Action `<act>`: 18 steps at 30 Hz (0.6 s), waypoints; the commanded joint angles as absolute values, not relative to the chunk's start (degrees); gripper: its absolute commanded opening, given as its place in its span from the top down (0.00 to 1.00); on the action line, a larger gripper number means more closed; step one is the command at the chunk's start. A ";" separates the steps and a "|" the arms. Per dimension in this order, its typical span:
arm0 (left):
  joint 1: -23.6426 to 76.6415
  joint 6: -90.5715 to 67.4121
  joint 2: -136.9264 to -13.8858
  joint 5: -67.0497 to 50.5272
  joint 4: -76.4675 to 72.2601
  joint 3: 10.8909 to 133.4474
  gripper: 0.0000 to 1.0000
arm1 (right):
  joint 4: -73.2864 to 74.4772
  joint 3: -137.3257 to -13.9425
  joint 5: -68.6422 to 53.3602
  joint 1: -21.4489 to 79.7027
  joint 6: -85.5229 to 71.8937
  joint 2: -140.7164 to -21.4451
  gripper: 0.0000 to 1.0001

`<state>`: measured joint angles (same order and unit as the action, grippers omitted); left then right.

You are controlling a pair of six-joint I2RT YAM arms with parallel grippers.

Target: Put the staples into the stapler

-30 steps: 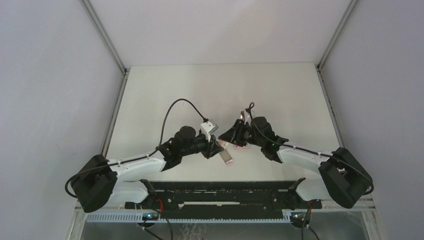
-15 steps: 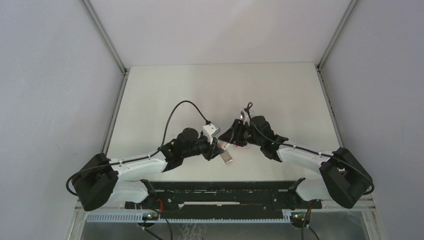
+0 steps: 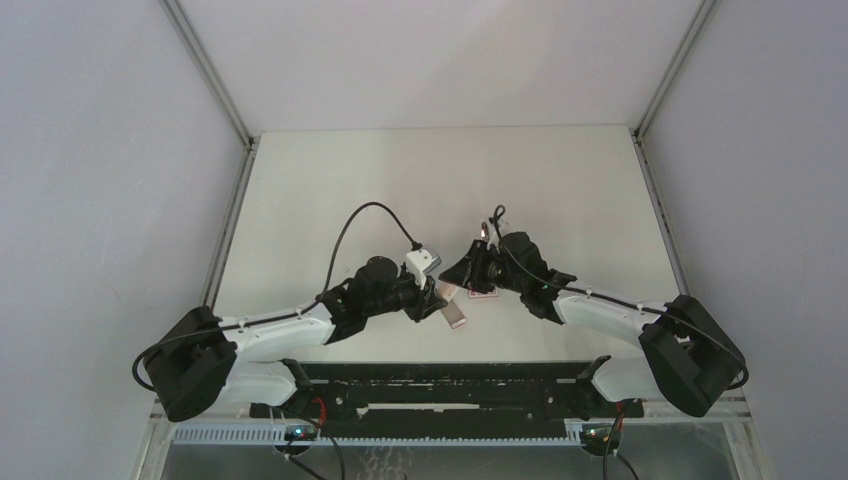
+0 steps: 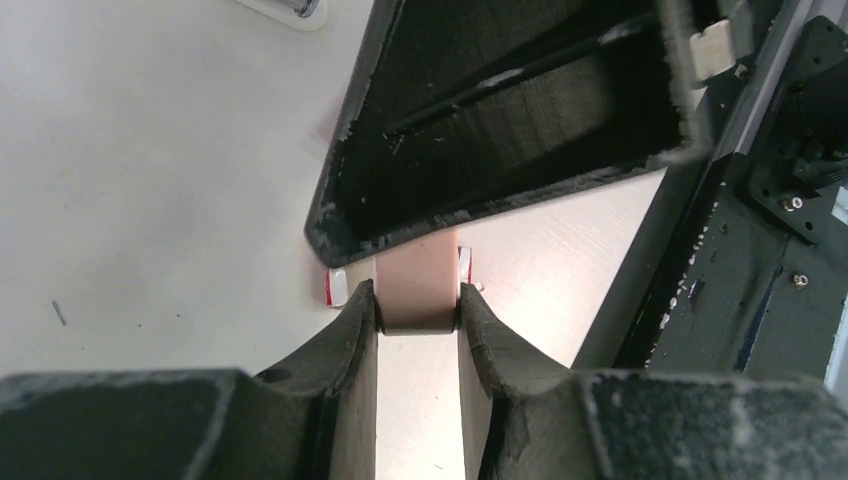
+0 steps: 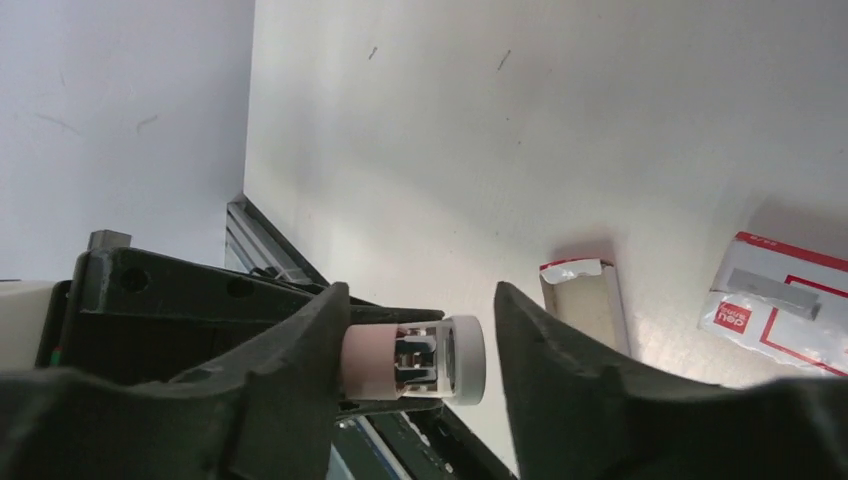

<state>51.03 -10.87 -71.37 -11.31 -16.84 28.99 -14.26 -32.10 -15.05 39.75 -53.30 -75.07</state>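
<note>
My left gripper (image 4: 415,295) is shut on a small pink stapler (image 4: 418,280) and holds it near the table's middle (image 3: 455,314). In the right wrist view the stapler's metal and white end (image 5: 440,358) sits between the fingers of my open right gripper (image 5: 420,292). The left finger (image 5: 300,360) is against the pink body and the right finger (image 5: 560,360) is apart from it. The pink-red carton sleeve with a white label (image 5: 775,295) and its slide-out tray (image 5: 585,300) lie on the table just beyond. I see a loose staple strip on top of the carton.
The two grippers meet tip to tip in the top view, the right gripper (image 3: 468,274) over the carton (image 3: 483,293). A black rail (image 3: 440,385) runs along the near edge. Grey walls enclose the white table (image 3: 440,180).
My left wrist has hardly moved with the stapler in it. The right arm and the carton have not moved.
</note>
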 commanded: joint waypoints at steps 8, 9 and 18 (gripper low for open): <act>51.25 -9.61 -70.88 -8.49 -17.13 30.82 1.00 | -4.79 -37.34 -8.41 39.85 -42.87 -67.55 0.16; 51.20 -9.74 -70.89 -6.99 -16.29 31.03 1.00 | -3.08 -37.29 -6.82 39.30 -42.21 -66.33 0.16; 33.16 -15.33 -75.10 4.47 -2.51 36.67 1.00 | 10.22 -37.29 4.39 34.16 -34.24 -54.65 0.16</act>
<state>41.36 -12.14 -74.30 -2.26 -7.46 31.90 3.70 -35.11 -2.59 35.55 -39.77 -58.48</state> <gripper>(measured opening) 0.312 0.842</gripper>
